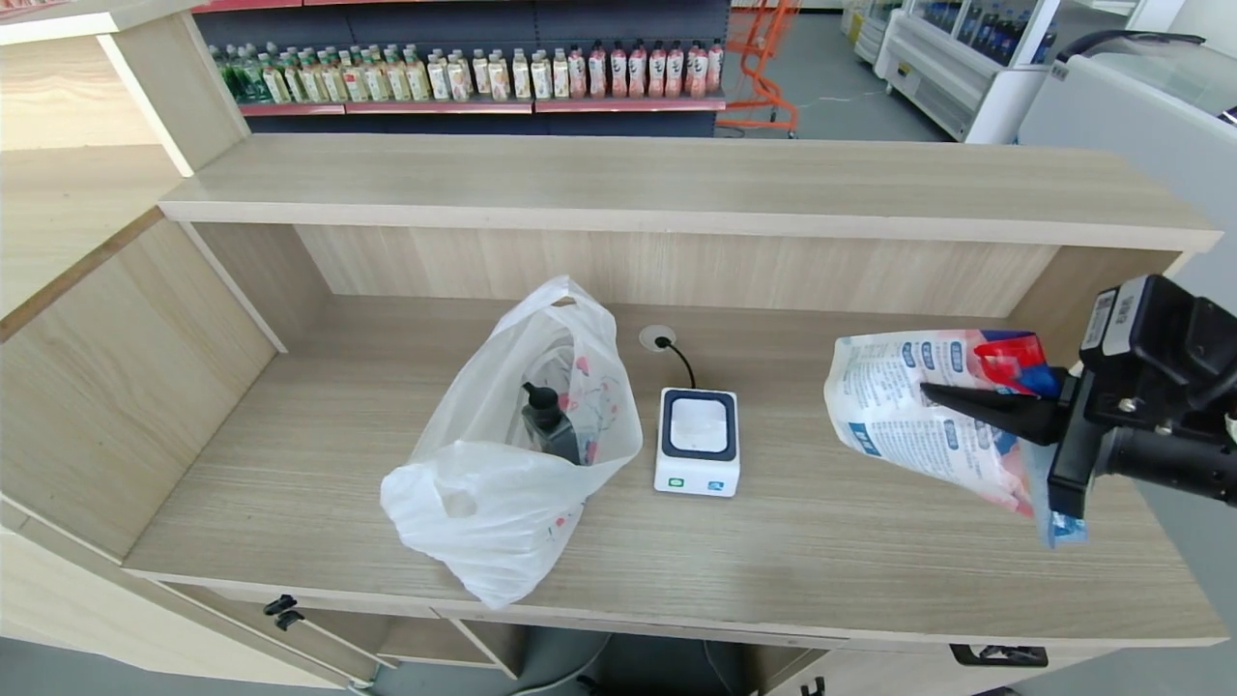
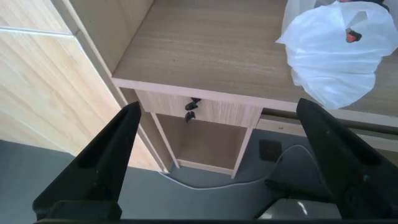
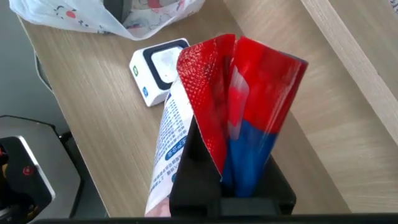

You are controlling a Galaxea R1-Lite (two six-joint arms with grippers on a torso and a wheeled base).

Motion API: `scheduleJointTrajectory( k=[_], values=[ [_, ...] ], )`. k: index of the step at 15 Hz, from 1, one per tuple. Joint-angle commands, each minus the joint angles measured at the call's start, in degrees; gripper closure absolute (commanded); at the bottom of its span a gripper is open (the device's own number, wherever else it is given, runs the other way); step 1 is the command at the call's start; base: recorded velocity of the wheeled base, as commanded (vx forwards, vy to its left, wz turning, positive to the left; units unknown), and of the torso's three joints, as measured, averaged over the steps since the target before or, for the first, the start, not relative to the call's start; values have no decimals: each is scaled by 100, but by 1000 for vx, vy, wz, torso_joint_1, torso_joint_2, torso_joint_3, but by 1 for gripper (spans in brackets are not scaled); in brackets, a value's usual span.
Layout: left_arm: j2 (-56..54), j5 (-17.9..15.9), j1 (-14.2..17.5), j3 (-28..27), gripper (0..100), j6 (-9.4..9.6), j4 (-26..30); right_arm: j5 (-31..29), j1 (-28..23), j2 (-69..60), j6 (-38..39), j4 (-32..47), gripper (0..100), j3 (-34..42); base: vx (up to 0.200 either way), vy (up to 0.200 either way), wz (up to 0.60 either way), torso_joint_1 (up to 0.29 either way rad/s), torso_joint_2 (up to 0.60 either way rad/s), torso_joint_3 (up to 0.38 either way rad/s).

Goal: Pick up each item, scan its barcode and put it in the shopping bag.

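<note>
My right gripper (image 1: pixel 976 406) is shut on a white, blue and red pouch (image 1: pixel 908 406), held above the counter's right side, to the right of the scanner (image 1: pixel 698 440). In the right wrist view the pouch (image 3: pixel 242 106) stands up out of the gripper (image 3: pixel 230 186), with the scanner (image 3: pixel 158 68) beyond it. The white plastic shopping bag (image 1: pixel 512 464) lies open left of the scanner, a dark pump bottle (image 1: pixel 549 425) inside. My left gripper (image 2: pixel 211 155) is open and holds nothing, raised in front of the counter's front left corner, with the bag (image 2: pixel 336 56) off to one side.
The wooden counter (image 1: pixel 821 541) has a raised back ledge (image 1: pixel 676 184) and a side wall (image 1: pixel 126 387) on the left. A black cable (image 1: pixel 682 362) runs from the scanner to a grommet. Keys (image 2: pixel 193 109) hang under the counter's front edge.
</note>
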Motion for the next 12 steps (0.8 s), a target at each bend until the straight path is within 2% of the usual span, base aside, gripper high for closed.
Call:
scheduleJointTrajectory(
  k=[1, 3, 7, 12],
  values=[
    [-2, 3, 2, 0, 0, 7, 1, 16, -52, 215, -5, -3, 100, -69, 0, 0, 0, 0, 0, 0],
    [-2, 3, 2, 0, 0, 7, 1, 157, -70, 259, 4, 6, 100, -69, 0, 0, 0, 0, 0, 0],
    [-2, 3, 2, 0, 0, 24, 1, 763, -272, 408, 83, 6, 100, -78, 200, 0, 0, -4, -4, 7],
    [-2, 3, 2, 0, 0, -2, 1, 1150, -369, 777, 365, 6, 100, -131, 0, 0, 0, 0, 0, 0]
  ],
)
